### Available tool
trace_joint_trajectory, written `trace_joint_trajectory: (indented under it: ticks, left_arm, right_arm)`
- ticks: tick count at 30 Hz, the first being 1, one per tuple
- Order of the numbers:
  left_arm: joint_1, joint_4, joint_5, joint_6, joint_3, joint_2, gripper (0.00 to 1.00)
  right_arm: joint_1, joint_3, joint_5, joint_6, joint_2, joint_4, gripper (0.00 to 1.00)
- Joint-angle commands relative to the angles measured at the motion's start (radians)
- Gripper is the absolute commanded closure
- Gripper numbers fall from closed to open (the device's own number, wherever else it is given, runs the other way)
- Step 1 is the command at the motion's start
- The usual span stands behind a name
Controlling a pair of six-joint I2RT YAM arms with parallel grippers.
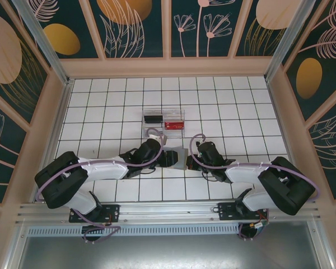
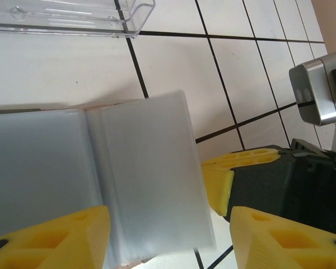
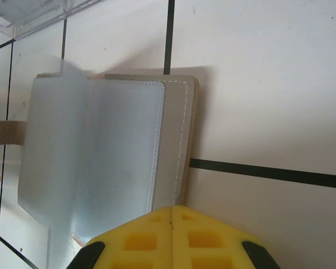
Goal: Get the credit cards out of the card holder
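You're at the page-turning step: the open card holder (image 1: 178, 157) lies at 6 o'clock from the clear tray (image 1: 182, 114). Your left gripper (image 2: 165, 224) stands apart astride a clear sleeve (image 2: 151, 179). Your right gripper (image 3: 171, 217), fingers together, seems to pin the 3 o'clock edge. Next you need a sleeve mouth to pinch into.

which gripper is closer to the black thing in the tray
Left. The left gripper is over the card holder, nearside of the black item; the right gripper at the holder's right edge, farther off.
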Motion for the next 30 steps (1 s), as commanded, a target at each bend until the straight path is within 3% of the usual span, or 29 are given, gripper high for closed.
trace_joint_trajectory:
  ticks: [1,8,13,17,30]
  left_arm:
    - [-0.004,-0.016,-0.043,0.018,0.002,-0.057,0.41]
    - [0.002,-0.133,-0.189,0.023,-0.019,-0.106,0.41]
    - [0.007,-0.130,-0.208,0.016,-0.037,-0.097,0.43]
    - [0.010,-0.111,-0.204,0.011,-0.042,-0.071,0.46]
    - [0.013,-0.121,-0.214,-0.013,-0.023,0.010,0.48]
  right_arm:
    - [-0.012,0.022,0.005,-0.010,-0.024,-0.014,1.00]
    - [-0.012,0.030,0.012,-0.012,-0.030,-0.026,0.98]
    - [-0.014,0.031,0.025,-0.008,-0.014,-0.028,0.89]
    - [-0.015,0.037,0.040,-0.007,0.005,-0.036,0.88]
    - [-0.017,0.051,0.027,-0.016,0.053,-0.019,0.96]
